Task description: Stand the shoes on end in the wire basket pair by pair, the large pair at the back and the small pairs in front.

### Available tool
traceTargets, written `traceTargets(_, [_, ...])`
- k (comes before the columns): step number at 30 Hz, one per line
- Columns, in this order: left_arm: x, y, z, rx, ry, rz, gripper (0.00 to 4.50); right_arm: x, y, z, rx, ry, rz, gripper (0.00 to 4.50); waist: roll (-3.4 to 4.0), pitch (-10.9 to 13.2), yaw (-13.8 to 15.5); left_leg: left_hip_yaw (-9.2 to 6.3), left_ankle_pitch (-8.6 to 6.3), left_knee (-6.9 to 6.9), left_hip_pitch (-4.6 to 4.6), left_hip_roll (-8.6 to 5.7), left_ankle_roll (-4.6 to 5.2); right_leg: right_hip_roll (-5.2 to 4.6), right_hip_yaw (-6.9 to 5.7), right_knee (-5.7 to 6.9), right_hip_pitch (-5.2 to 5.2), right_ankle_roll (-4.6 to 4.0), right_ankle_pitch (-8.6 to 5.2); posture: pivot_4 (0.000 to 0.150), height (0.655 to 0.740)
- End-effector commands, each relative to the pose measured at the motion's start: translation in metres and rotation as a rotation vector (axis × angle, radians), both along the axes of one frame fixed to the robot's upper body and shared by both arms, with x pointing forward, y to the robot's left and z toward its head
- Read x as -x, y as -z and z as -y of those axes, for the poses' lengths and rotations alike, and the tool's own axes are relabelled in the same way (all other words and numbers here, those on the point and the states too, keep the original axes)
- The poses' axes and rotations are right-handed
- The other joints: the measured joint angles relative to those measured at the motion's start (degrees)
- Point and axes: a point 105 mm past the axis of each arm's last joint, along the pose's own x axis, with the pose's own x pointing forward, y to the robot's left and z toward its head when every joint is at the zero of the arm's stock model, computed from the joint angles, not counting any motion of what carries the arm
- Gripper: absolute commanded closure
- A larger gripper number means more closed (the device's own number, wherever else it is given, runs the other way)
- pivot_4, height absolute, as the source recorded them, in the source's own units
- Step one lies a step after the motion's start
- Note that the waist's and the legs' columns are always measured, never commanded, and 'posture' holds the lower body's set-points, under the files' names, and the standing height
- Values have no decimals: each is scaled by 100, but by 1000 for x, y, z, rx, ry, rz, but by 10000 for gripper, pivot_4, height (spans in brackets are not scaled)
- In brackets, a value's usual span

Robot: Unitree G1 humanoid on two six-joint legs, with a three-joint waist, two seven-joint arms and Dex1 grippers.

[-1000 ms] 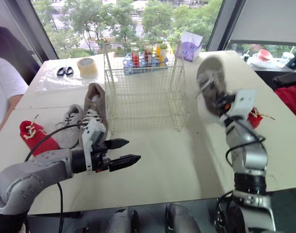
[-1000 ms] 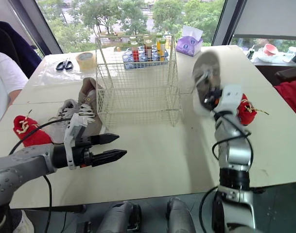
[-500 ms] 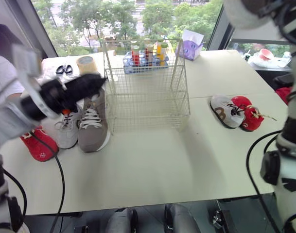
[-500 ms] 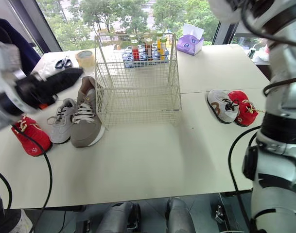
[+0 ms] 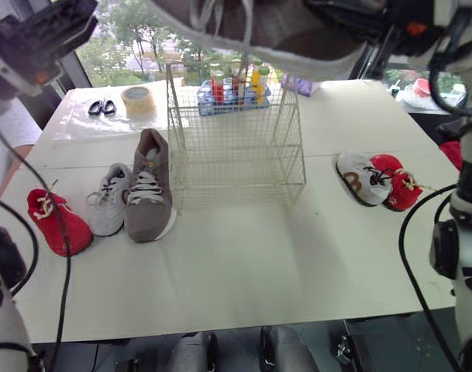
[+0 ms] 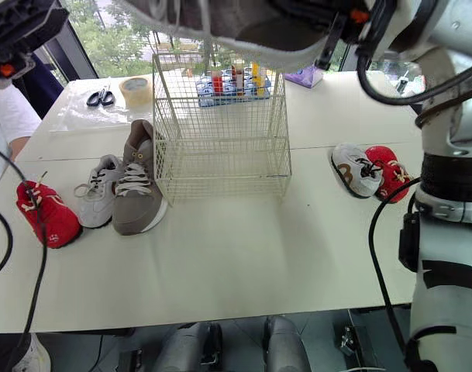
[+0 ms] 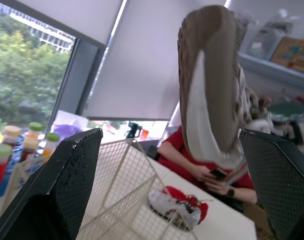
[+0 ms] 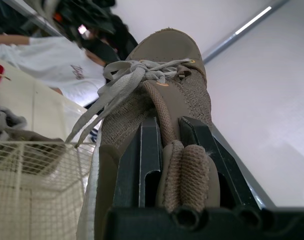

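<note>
One large brown shoe (image 5: 282, 39) is held high above the wire basket (image 5: 236, 147), which stands empty at the middle of the table (image 5: 243, 263), towards its far edge. The right gripper (image 8: 164, 132) is clamped on the shoe's heel collar, presumably so the shoe can be handed over, lowered past the rim and stood on end at the back. The left gripper (image 7: 169, 145) is spread wide with nothing in it, raised over the table's left edge, probably to take the shoe by its toe end from the right gripper. The matching shoe (image 5: 149, 186) lies on its sole just beside the basket, with a grey small shoe (image 5: 108, 201) and a red small shoe (image 5: 57, 223) towards the left edge; their partners (image 5: 375, 180) lie touching near the right edge. No brand, label or writing can be read.
</note>
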Motion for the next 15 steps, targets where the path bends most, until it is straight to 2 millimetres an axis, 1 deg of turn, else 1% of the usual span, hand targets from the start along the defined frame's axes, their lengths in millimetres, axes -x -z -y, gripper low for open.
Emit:
traceTargets(1, [2,-5,8,-22,47,30,0,18,-10,-2,-16,-27,89,43214,0,0,-7,0,0,0,0,0,0,0,0,0,-1,0,0,1500,7400])
traceTargets(4, [-2,-3,16,-11,94,18,0,20,-3,-6,6,-40,83,43214,-2,1,-11,1,0,-2,0,1,0,1,0,2,-4,0,0,1500,7400])
traceTargets(7, [-3,-2,28,-19,157,21,0,20,6,-11,40,-42,77,43214,-2,1,-12,1,0,-1,1,1,-1,3,0,3,-4,0,0,1500,7400])
traceTargets(10, [0,1,37,-50,213,34,0,19,11,-13,54,-40,76,43214,-2,1,-13,1,0,-1,1,1,-1,3,1,4,-4,0,0,1500,7400])
traceTargets(15, [-1,-1,40,-54,226,47,0,17,21,-13,87,-25,73,43214,-2,1,-13,1,1,1,2,1,-1,3,1,11,-5,0,0,1500,7400])
